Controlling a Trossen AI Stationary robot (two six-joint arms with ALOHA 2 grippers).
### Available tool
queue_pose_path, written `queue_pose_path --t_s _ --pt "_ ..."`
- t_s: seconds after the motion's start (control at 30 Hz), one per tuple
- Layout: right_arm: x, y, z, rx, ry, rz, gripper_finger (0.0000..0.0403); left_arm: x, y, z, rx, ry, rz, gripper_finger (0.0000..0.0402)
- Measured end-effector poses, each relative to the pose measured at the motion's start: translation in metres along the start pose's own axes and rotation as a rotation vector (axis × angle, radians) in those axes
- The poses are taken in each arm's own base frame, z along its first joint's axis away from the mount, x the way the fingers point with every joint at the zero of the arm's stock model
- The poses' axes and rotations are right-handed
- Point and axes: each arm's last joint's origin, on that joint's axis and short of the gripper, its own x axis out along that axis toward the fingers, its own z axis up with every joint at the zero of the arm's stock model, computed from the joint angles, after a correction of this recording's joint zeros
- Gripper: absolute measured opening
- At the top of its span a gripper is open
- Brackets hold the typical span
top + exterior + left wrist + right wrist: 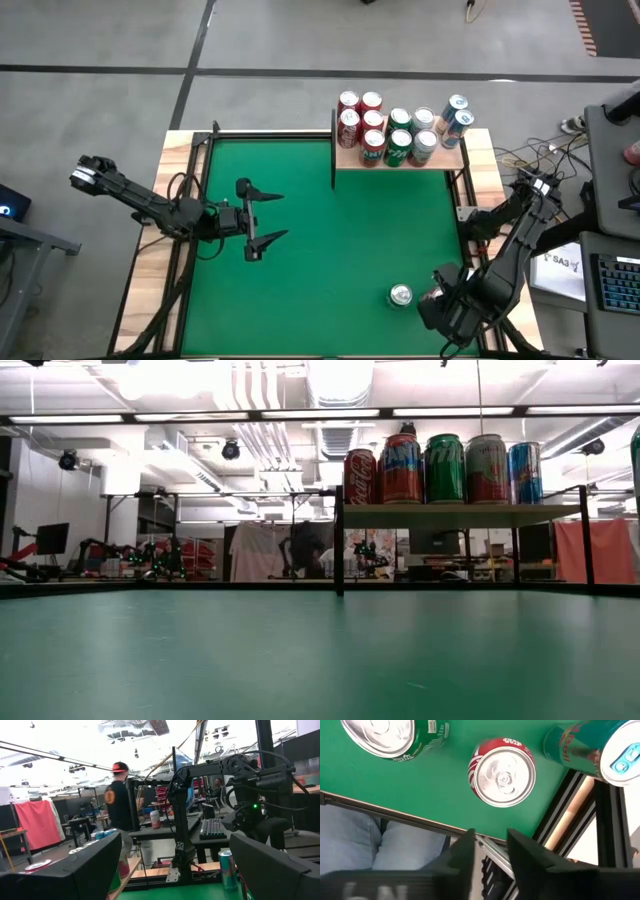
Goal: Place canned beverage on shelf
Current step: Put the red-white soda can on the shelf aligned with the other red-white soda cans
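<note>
A green can [401, 295] was seen upright on the felt [320, 220] near the front edge, beside the right gripper [447, 300] — its fingers slightly parted, nothing between them. The shelf [400, 160], well apart, carried many cans. The left gripper [262, 222] was held wide open — empty.

A robotics lab: fluorescent ceiling lights [320, 412], workbenches (monitors, keyboard [212, 827]).

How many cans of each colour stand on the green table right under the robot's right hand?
Green can: 1
Red can: 1
Teal can: 1
Total: 3 cans
</note>
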Motion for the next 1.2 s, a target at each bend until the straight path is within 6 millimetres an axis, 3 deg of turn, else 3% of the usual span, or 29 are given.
queue_pose_path --t_s 0.3,0.5,0.87,1.2 --pt "0.005 -0.001 0.003 0.014 -0.042 -0.006 0.0276 0.002 0.000 0.003 -0.003 -0.005 0.002 0.0355" --pt "0.018 -0.004 0.007 0.027 -0.073 -0.048 0.0348 0.002 0.000 0.003 -0.003 -0.005 0.002 0.0355" --pt "0.028 -0.006 0.010 0.057 -0.105 -0.062 0.0364 0.002 0.000 0.003 -0.002 -0.004 0.002 0.0355" --pt "0.051 -0.004 0.013 0.074 -0.097 -0.050 0.0364 0.002 0.000 0.003 -0.001 -0.002 0.001 0.0355"
